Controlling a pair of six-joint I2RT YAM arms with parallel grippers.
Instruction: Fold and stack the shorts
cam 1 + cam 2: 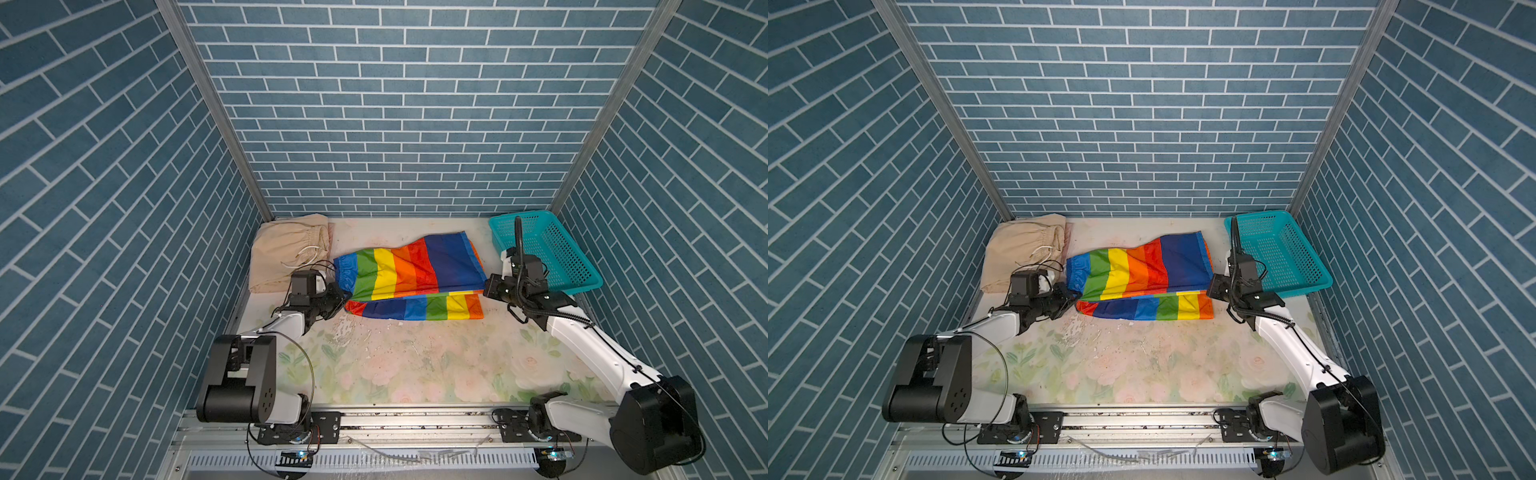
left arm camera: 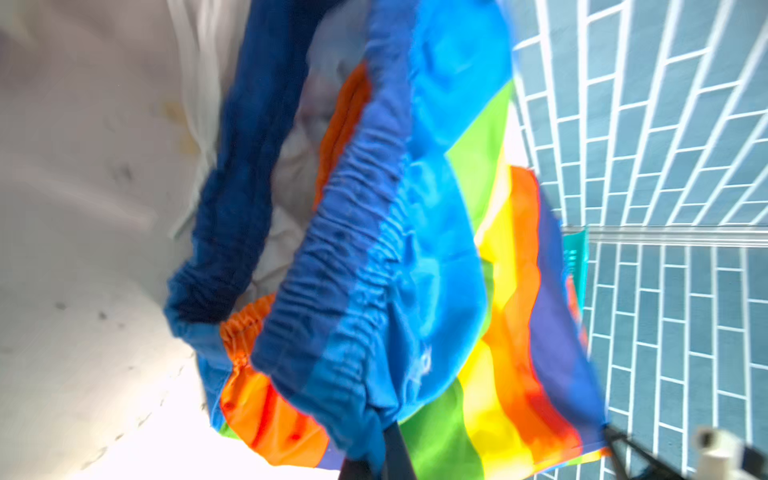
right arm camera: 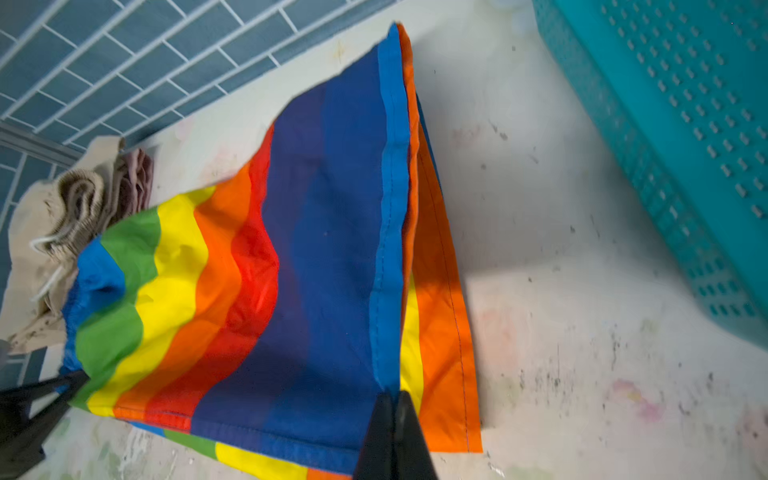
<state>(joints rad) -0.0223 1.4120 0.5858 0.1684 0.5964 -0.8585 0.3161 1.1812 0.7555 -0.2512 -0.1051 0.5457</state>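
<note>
- Across the middle of the desk (image 1: 415, 365), toward its far edge, the rainbow shorts (image 1: 409, 270) stretch sideways between the two arms, with the waistband to the left and the leg hems to the right.
- One leg lies flat on the desk. The other is raised above it and pulled fairly taut.
- The left hand (image 1: 344, 301) is clamped on the blue elastic waistband. In the left wrist view its fingers (image 2: 399, 457) pinch the gathered blue cloth.
- The right hand (image 1: 485, 286) is clamped on the blue hem of the raised leg. In the right wrist view its fingers (image 3: 411, 449) meet on that hem.
- Beige shorts (image 1: 282, 253) lie folded in the far left corner with a white drawstring on top.
- Pink shorts (image 3: 137, 178) lie under the beige pair, and only an edge of them shows.
- A teal basket (image 1: 552, 253) sits in the far right corner, just behind the right hand.
</note>
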